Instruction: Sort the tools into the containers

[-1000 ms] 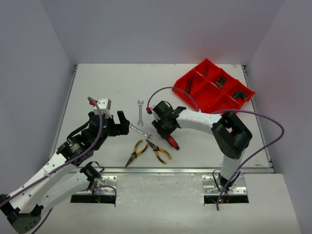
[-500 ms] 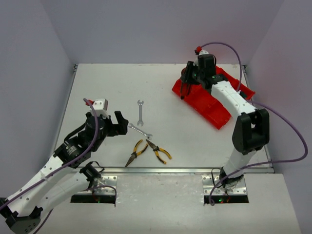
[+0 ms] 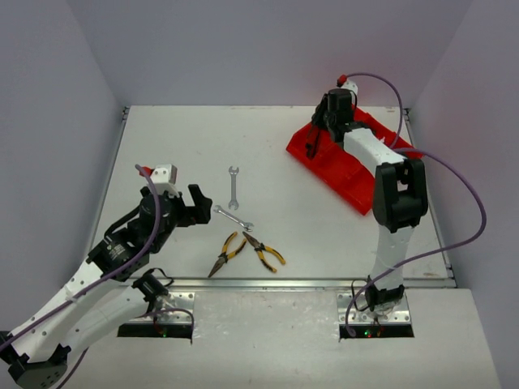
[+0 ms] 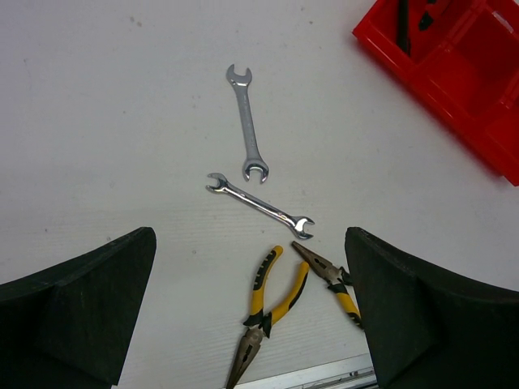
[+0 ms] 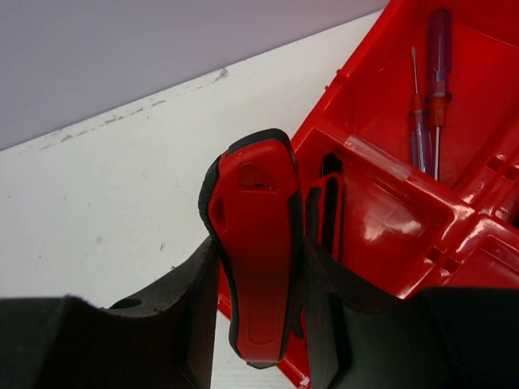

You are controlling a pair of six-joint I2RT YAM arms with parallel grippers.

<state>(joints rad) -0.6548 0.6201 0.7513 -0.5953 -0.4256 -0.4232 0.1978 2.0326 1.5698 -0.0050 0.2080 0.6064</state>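
At left: left gripper (image 3: 198,207), jaws wide, empty, just beside angled wrench (image 3: 233,218). Mid-table (image 3: 162,138): straight wrench (image 3: 233,185), two yellow-handled pliers (image 3: 226,253) (image 3: 264,250) side by side. At right: right gripper (image 5: 256,324) clamped narrow on red-and-black utility knife, over corner of red tray (image 3: 332,166); screwdrivers (image 5: 430,97) inside one compartment.

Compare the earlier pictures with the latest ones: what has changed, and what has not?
The right gripper, shut on the red-and-black utility knife, carried it from the middle of the table to the far-right red tray. The open left gripper barely shifted; both wrenches and both yellow-handled pliers stayed put.
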